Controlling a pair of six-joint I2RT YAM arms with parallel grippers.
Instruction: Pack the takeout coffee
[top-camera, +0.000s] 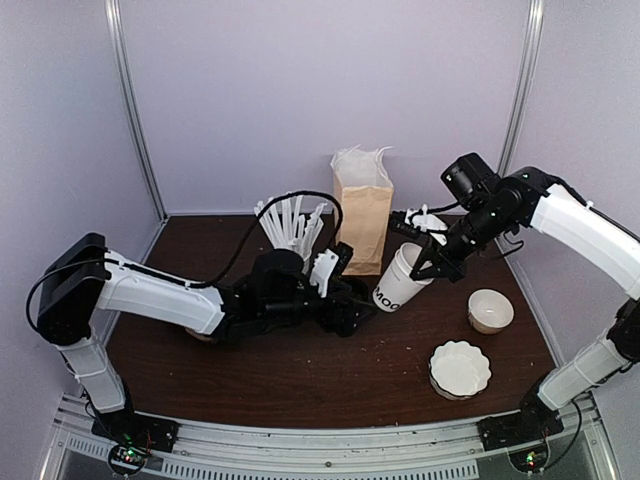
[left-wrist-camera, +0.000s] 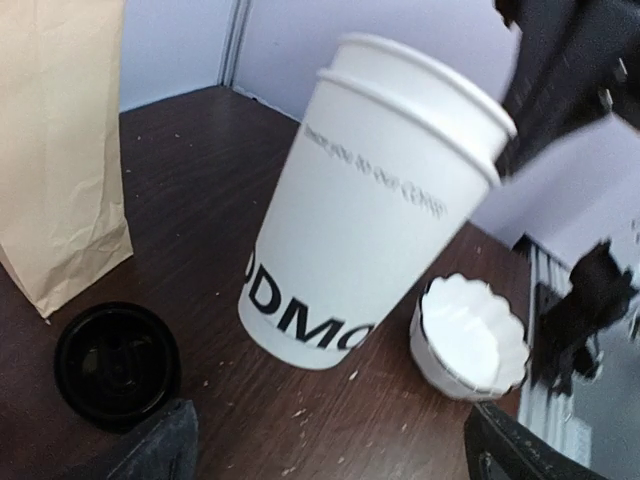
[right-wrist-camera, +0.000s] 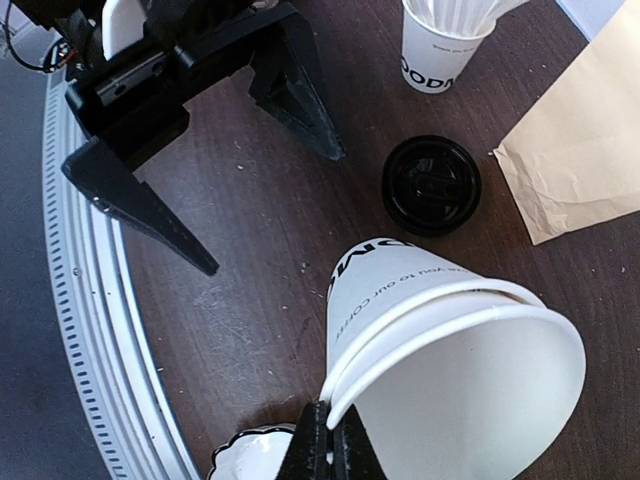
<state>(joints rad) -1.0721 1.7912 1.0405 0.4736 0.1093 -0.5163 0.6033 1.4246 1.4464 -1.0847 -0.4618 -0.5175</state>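
1. Nearest the arms' bases, the dark table (top-camera: 300, 385) shows bare wood across its near middle, with a metal rail along its near edge. Toward the right sit a fluted white dish (top-camera: 460, 368) and, just behind it, a small white bowl (top-camera: 490, 308); both are near the right edge.
2. At mid-table, the left jaws stand wide apart and hold nothing; they point toward the cup. A round black lid (right-wrist-camera: 432, 185) lies flat on the table on its own, just ahead of those jaws and near the foot of the bag.
3. Just beyond is the takeout coffee cup (top-camera: 400, 282), white with black lettering near its base. It is tilted, uncapped, and leans toward the right arm; the right jaws are pinched onto its rim. It shows 2 rims, as if 2 cups were nested; whether its base touches the table, I cannot tell.
4. Farthest back, a brown paper bag (top-camera: 365, 225) stands upright just left of the cup, with white paper at its mouth. A white cup of straws (top-camera: 290, 225) stands left of the bag; pale walls rise close behind.
5. The step in hand looks like capping, not yet bagging. The next move probably calls for standing the cup upright and steady, while the free left jaws take hold of it.
6. Room is tight around the bag, cup and lid, so a wide swing could topple the bag or the straws; the bare near middle offers the safest working space.
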